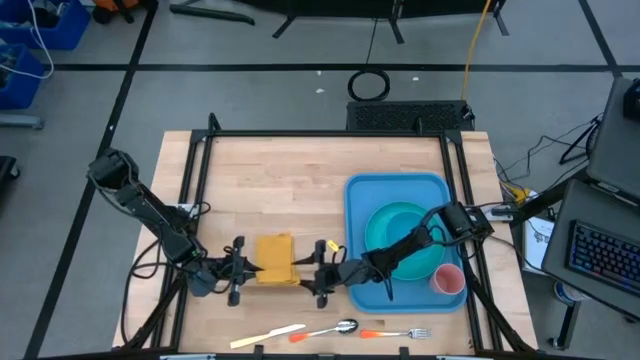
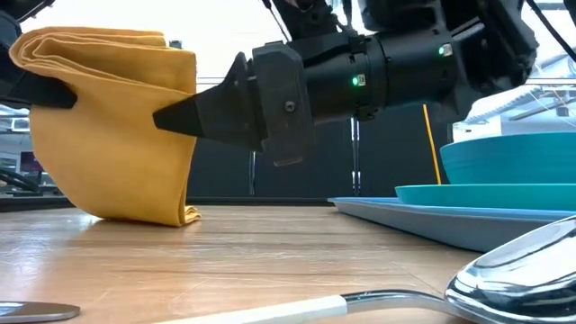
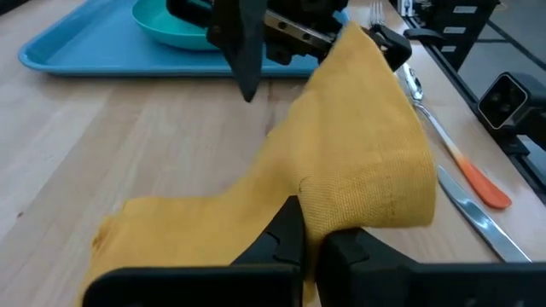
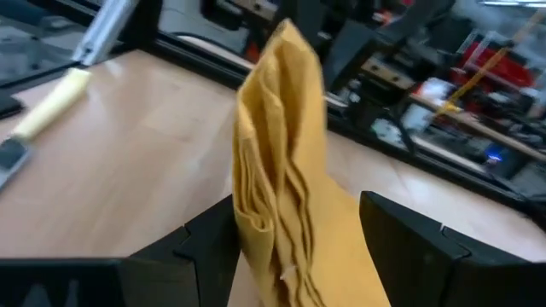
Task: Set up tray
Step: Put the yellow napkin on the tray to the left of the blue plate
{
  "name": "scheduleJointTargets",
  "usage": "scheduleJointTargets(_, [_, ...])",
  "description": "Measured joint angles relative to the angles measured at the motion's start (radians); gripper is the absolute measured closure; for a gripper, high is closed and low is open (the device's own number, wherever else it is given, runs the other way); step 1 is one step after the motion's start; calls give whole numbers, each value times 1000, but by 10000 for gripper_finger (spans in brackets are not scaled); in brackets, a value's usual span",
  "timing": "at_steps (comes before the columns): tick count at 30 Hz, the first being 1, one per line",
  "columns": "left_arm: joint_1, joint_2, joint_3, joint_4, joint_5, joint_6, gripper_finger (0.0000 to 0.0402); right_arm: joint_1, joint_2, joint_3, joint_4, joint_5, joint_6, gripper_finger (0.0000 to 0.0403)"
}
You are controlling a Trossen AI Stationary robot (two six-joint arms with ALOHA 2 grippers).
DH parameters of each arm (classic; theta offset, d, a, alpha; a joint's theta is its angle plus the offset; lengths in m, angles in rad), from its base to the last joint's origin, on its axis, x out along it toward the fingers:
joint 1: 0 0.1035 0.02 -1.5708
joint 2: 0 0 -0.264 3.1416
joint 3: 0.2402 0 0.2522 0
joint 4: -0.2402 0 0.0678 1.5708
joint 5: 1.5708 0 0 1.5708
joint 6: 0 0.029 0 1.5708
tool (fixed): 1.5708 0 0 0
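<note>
High view: tray [image 1: 352, 200] lies on right half of bench [image 1: 270, 180], w/ turquoise plate [image 1: 398, 228] on it and a pink cup [image 1: 448, 280] in its near right corner. Right arm reaches across tray & plate toward the left; right pincer [image 1: 322, 273] sits just off tray's near left corner, over bare wood, not touching tray. Left pincer [image 1: 243, 270] is further left, well apart from tray, w/ yellow napkin [image 1: 275, 259] between the two pincers.

Left pincer: clenched on napkin's edge — left wrist view shows both dark fingers [image 3: 286, 234] pressed together on the cloth [image 3: 341, 179], which rises up from there toward the other arm. Right pincer: released, fingers part open; right wrist view shows napkin [image 4: 281, 170] standing upright in the gap between them, one finger [image 4: 409, 239] clear of the cloth, the other just beside it; contact on that side can't be told.

Low view: napkin [image 2: 108, 126] held up, its lower edge resting on bench, right pincer's finger [image 2: 193, 112] pointing at its side. Tray's rim [image 2: 450, 220] lies flat behind & to the side of that pincer.

Near edge of bench: knife [image 1: 268, 335], spoon [image 1: 330, 329], fork [image 1: 395, 333] in a row, all off tray.
</note>
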Motion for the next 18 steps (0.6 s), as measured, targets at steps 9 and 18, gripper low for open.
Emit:
scheduleJointTargets(9, [24,0,0,13,34,6,375,-21,0,31,-41,-89,27,185])
scheduleJointTargets(18, [25,0,0,25,36,29,379,-25,0,79,-145,-139,42,259])
